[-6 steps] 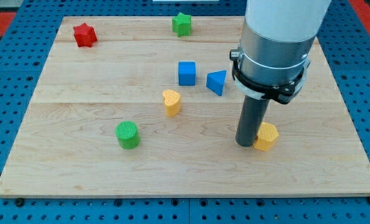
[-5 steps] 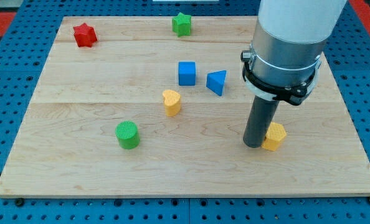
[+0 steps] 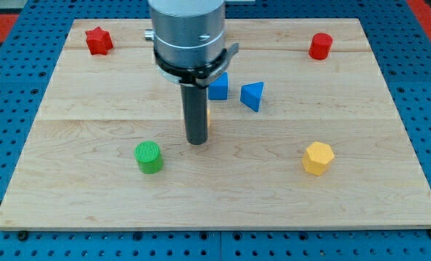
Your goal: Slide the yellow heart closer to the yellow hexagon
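Note:
The yellow hexagon [image 3: 318, 158] lies on the wooden board at the view's right, lower middle. The yellow heart [image 3: 208, 116] is almost wholly hidden behind my rod; only a thin yellow sliver shows at the rod's right edge. My tip [image 3: 196, 141] rests on the board at the centre, right against the heart's left and front side. The hexagon is well off to the right of the tip.
A blue cube [image 3: 218, 87] and a blue triangle [image 3: 252, 96] sit just right of the rod. A green cylinder [image 3: 149, 156] lies to the lower left of the tip. A red star [image 3: 98, 40] is at top left, a red cylinder [image 3: 319, 46] at top right.
My rod has left the yellow hexagon and moved far left to the yellow heart, now covering it. The hexagon sits slightly right of where it was. The arm now hides the green star.

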